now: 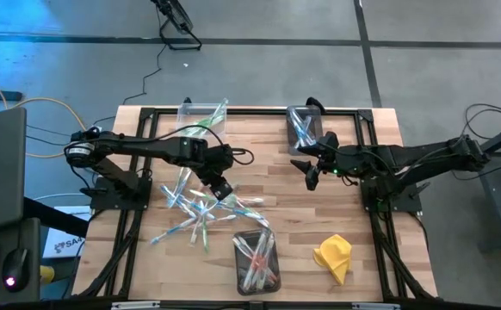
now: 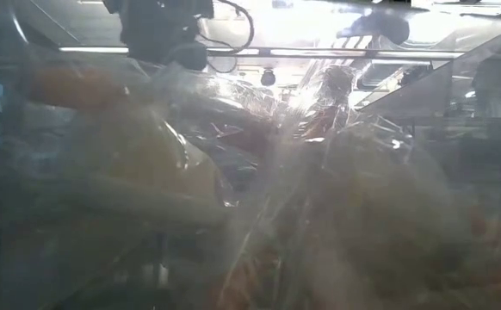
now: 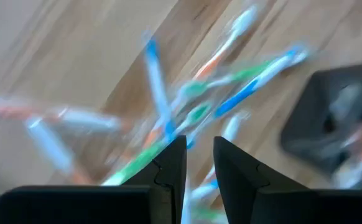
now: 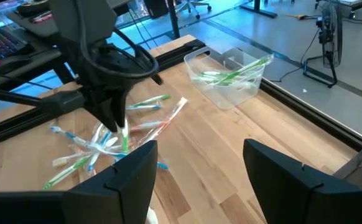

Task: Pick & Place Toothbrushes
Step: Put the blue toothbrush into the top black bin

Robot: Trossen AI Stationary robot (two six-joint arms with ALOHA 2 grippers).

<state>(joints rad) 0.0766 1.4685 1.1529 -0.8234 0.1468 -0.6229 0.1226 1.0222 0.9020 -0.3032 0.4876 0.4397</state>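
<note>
A: Step in hand: picking. Left gripper (image 1: 220, 187) sits low over the loose pile of wrapped multicoloured toothbrushes (image 1: 194, 209) at table centre-left, fingers narrowly apart; whether anything is pinched, I cannot tell.

B: Right gripper (image 1: 309, 175) waits, part open. Next: open the left gripper, lower it to the pile, grip a toothbrush.

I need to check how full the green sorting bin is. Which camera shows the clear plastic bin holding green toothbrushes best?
The right wrist view: the clear plastic bin holding green toothbrushes sits unobstructed, its contents countable. The high view shows the same bin small at the table's far edge. The low view is a blurred glare; the left wrist view doesn't show it.
</note>
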